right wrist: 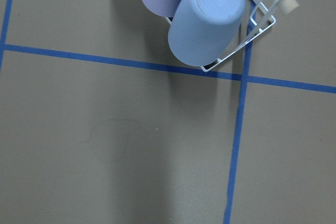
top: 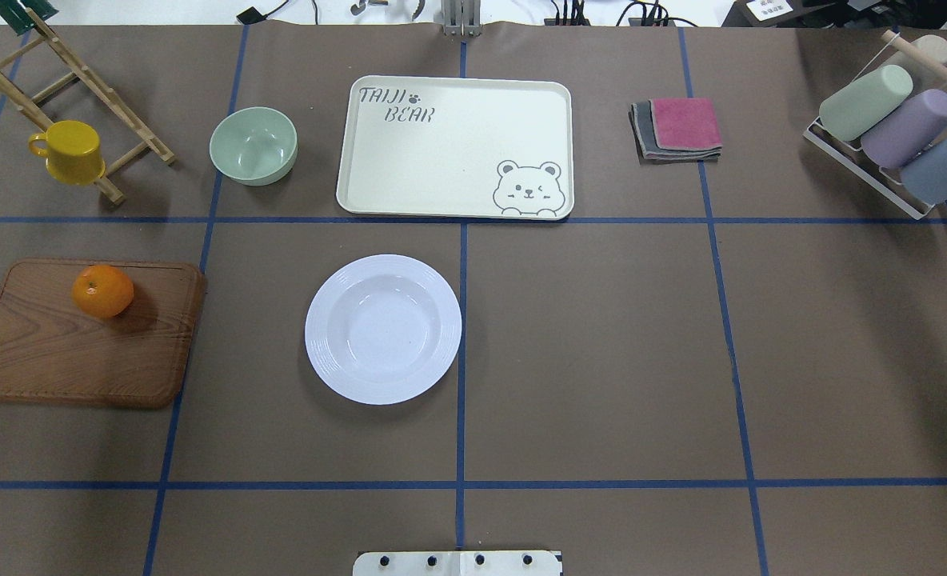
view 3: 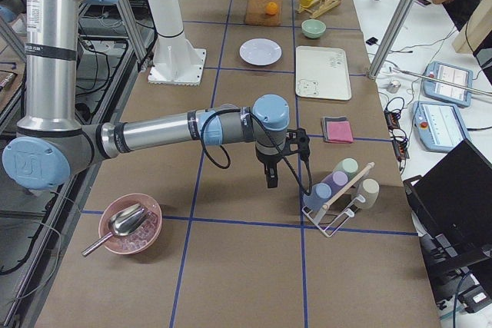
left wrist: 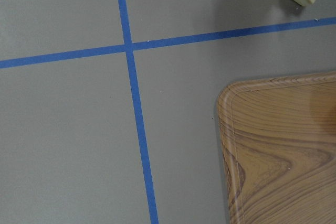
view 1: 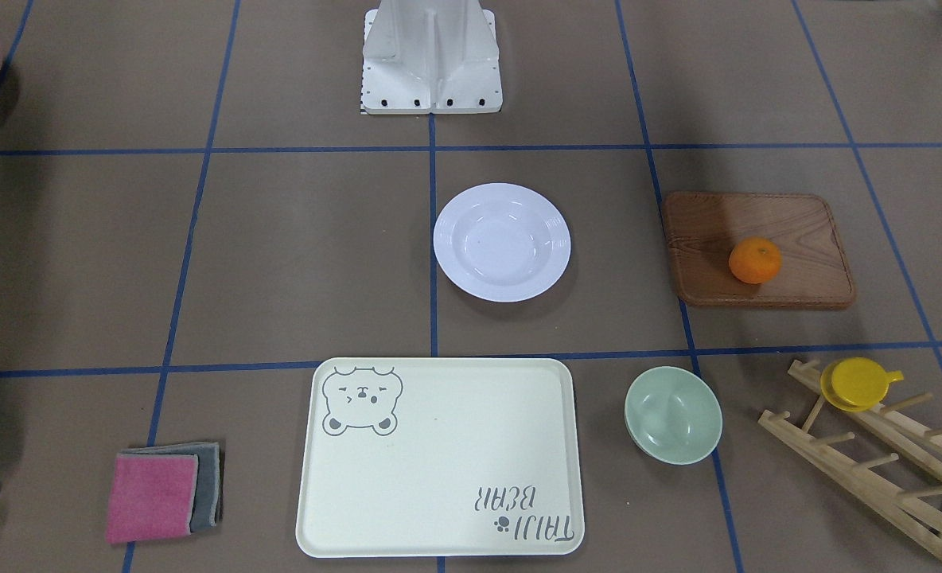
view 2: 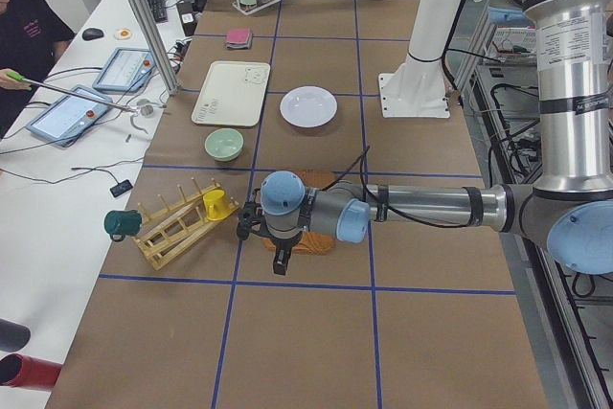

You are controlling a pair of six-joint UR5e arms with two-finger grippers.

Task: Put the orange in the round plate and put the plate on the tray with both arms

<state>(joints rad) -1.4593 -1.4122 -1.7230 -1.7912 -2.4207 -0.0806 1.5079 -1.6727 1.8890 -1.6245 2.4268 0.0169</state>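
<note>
Bowl sits beside tray; board lies under orange.

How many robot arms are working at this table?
2. The left arm stretches out over the wooden board; the right arm stretches out beside the rack of cups. None looks hidden.

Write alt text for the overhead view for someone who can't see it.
An orange sits on a wooden board at left, beside an empty white round plate. Beyond the plate lies an empty cream tray with a bear face.
</note>
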